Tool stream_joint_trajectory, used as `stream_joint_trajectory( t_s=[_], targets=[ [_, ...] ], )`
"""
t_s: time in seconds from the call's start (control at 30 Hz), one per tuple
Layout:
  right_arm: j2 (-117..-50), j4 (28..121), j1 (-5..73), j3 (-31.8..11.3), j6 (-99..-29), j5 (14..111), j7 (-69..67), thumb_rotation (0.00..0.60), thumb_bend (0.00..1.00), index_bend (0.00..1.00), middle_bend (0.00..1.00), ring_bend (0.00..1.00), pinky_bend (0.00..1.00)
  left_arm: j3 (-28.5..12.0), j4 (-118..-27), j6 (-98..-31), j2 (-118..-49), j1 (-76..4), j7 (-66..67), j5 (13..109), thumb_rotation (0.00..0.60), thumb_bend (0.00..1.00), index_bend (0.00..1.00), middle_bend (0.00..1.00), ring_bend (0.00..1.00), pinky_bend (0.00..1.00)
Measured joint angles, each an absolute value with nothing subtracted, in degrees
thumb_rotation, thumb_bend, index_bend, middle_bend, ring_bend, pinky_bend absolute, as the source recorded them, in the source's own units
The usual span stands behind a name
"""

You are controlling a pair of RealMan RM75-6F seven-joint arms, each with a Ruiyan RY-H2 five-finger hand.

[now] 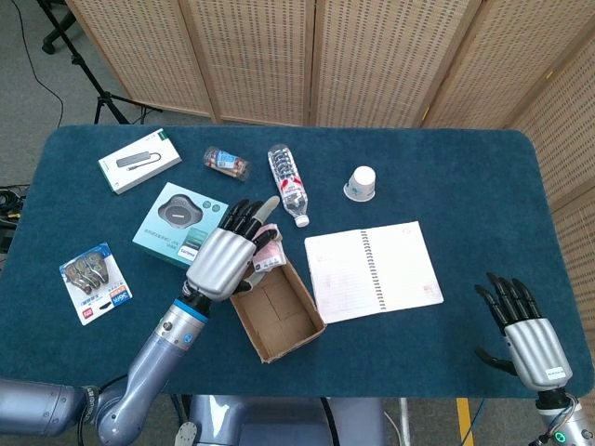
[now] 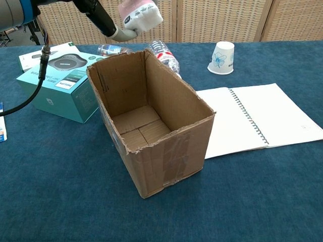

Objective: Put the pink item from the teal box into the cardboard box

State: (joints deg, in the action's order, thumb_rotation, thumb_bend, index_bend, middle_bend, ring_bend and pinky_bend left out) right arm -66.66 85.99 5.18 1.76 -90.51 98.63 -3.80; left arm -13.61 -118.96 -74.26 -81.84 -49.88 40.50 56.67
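Note:
My left hand [image 1: 225, 258] grips the pink item [image 1: 268, 253], a pink and white pack that shows high in the chest view [image 2: 140, 12]. The hand hovers over the far end of the open cardboard box [image 1: 275, 311], whose inside [image 2: 139, 126] holds nothing. The teal box [image 1: 177, 224] lies left of the cardboard box, its lid showing a dark device picture [image 2: 59, 80]. My right hand [image 1: 527, 336] hovers over the table's near right edge, fingers spread and holding nothing.
An open spiral notebook [image 1: 372, 270] lies right of the cardboard box. A water bottle [image 1: 288, 184], a small jar [image 1: 227, 162] and a white paper cup [image 1: 362, 182] sit further back. A white flat box [image 1: 139, 160] and a blister pack [image 1: 94, 282] lie on the left.

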Motion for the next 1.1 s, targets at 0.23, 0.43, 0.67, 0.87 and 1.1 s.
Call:
stream_joint_trajectory(
  t_s=[0.23,0.43,0.67,0.87,1.1],
  targets=[
    [-66.63,85.84,4.91,1.78,-91.22,99.17,-4.05,0.600,0.14,0.08,0.00,0.00,0.00,-13.32,-120.05,-73.10,-80.78,-50.32,41.92,55.05,0.600,0.38,0.32,0.00,0.00,0.00],
    [-66.66,85.78,4.89,1.71,-91.22,99.16,-4.14,0.600,0.14,0.08,0.00,0.00,0.00,-13.32,-119.88,-73.31,-80.66,-50.32,41.97,54.83,0.600,0.36,0.29,0.00,0.00,0.00],
    [-66.71,85.76,4.88,1.64,-91.20,99.19,-4.09,0.600,0.14,0.08,0.00,0.00,0.00,-13.04,-119.29,-73.07,-80.55,-50.30,41.94,54.78,0.600,0.36,0.27,0.00,0.00,0.00],
    [-66.69,85.73,4.82,1.57,-91.29,99.18,-4.20,0.600,0.14,0.08,0.00,0.00,0.00,-12.82,-119.50,-72.57,-80.41,-50.45,41.91,54.79,0.600,0.36,0.23,0.00,0.00,0.00],
    [-66.71,85.68,4.79,1.54,-91.38,99.27,-4.25,0.600,0.14,0.08,0.00,0.00,0.00,-12.45,-119.96,-72.03,-80.16,-50.52,41.67,54.99,0.600,0.33,0.16,0.00,0.00,0.00]
  ],
)
